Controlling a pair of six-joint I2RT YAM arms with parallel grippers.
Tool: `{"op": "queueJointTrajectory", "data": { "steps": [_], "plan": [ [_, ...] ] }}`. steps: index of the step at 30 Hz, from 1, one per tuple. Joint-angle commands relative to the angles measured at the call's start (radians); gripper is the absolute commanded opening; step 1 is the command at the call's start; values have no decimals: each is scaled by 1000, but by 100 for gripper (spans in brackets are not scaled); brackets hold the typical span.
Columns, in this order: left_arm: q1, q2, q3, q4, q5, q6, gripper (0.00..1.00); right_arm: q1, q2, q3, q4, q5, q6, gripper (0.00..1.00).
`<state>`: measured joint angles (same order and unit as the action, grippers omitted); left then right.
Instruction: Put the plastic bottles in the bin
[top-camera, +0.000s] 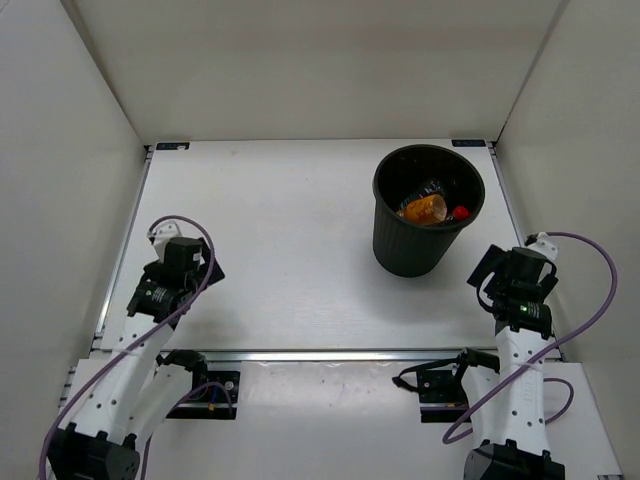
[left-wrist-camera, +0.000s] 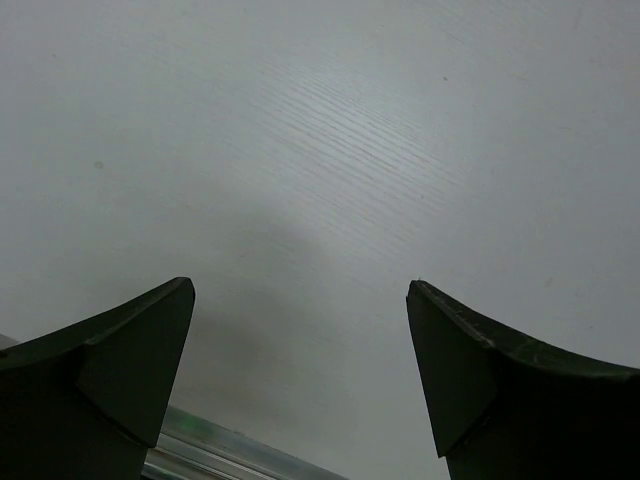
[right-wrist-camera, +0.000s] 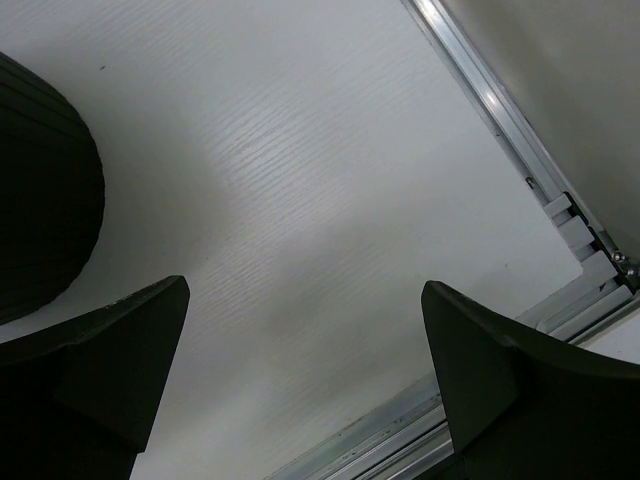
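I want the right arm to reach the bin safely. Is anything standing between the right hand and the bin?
Nothing visible does. In the top and right wrist views only bare table lies between the right hand and the bin; the bottles are inside the bin.

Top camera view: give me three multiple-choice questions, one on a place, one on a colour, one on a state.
1. Where on the table does the bin stand? A far right B far left C near left
2. What colour is the cap inside the bin? A white B red C blue
3. How are the left gripper and right gripper? A both open, empty B both shut C each holding a bottle
1 A: it stands toward the far right corner. 2 B: a red cap lies beside an orange bottle. 3 A: wrist views show jaws apart over table.
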<state>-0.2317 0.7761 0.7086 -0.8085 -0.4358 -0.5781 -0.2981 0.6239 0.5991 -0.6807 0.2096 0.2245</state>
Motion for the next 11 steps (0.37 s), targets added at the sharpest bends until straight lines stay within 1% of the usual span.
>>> {"op": "queueJointTrajectory", "data": {
  "steps": [1,3,8,11],
  "plan": [
    [11,-112,-17,24,34,-60,98,34,-19,34,13,7,-7,100],
    [23,-129,-23,43,74,-49,99,45,-30,30,9,16,-7,99],
    [-21,-78,-14,6,34,-46,99,30,-21,28,9,17,-5,99],
    [-14,-93,-29,11,52,-45,98,19,-20,28,9,7,-11,99]
  ]
}}
